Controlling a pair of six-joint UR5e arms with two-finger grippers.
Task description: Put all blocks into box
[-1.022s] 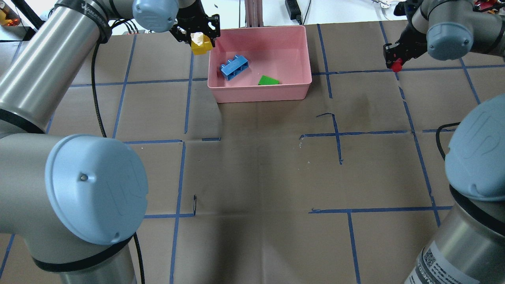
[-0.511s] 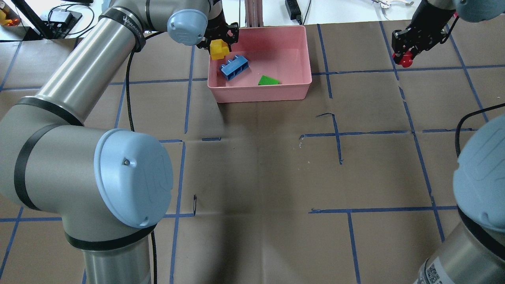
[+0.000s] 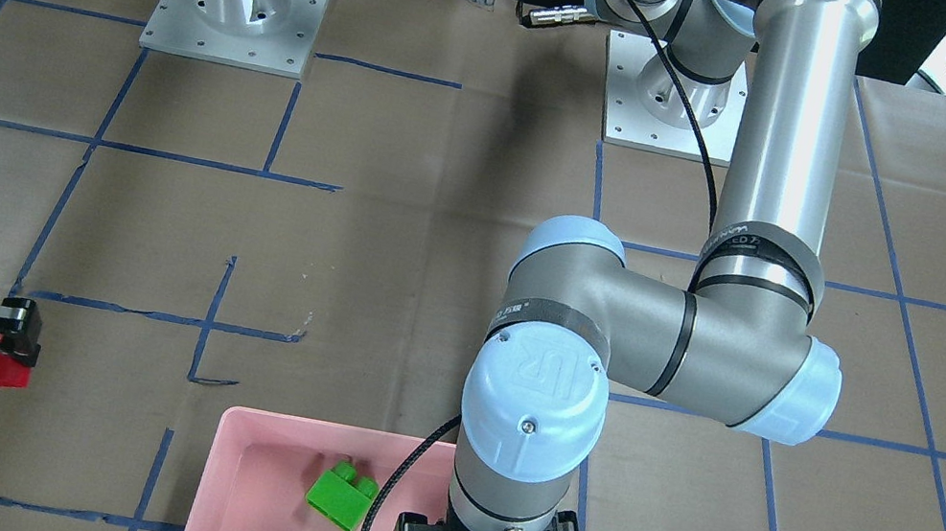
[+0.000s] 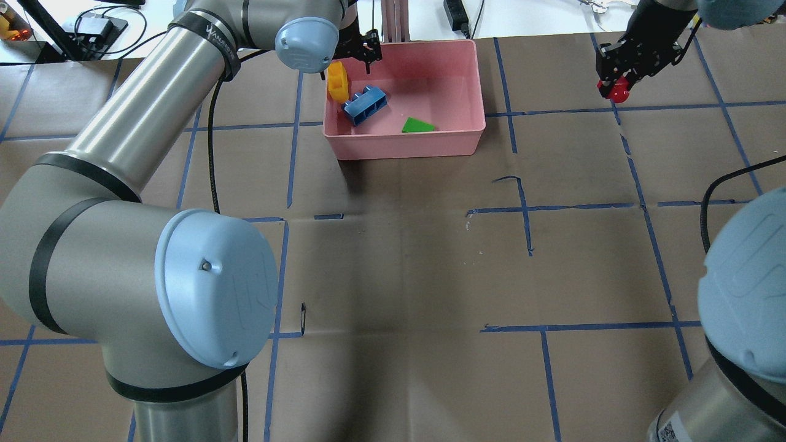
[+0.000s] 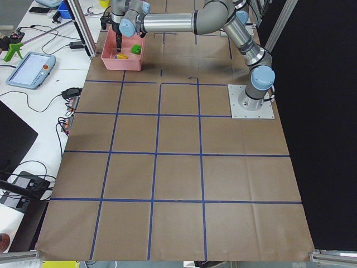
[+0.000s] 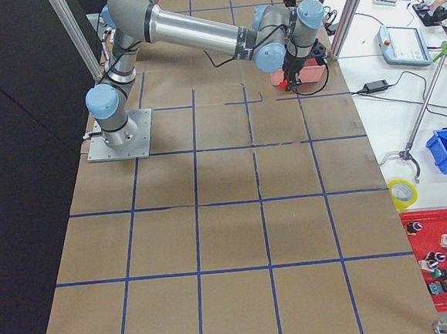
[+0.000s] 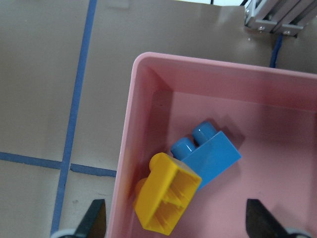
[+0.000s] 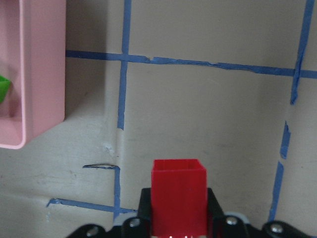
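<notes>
The pink box (image 4: 466, 132) stands at the table's far middle. In it lie the blue block (image 4: 365, 105) and the green block (image 4: 417, 126). The yellow block (image 4: 337, 81) is tilted against the box's left wall, touching the blue block (image 7: 210, 153). My left gripper (image 4: 349, 56) hangs over that corner. In the left wrist view its fingers (image 7: 94, 218) stand wide apart and clear of the yellow block (image 7: 168, 196). My right gripper (image 4: 616, 86) is shut on the small red block (image 8: 178, 196). It holds it above the table to the right of the box (image 8: 39, 74).
Brown paper with blue tape lines covers the table. An aluminium post (image 4: 393, 18) stands just behind the box. Cables and devices lie beyond the table's far edge. In the front-facing view the left forearm (image 3: 664, 338) reaches over the table's middle to the box (image 3: 250, 479).
My left gripper moved right over the box's corner and opened. The yellow block dropped from it into the box. My right gripper rose a little with the red block.
</notes>
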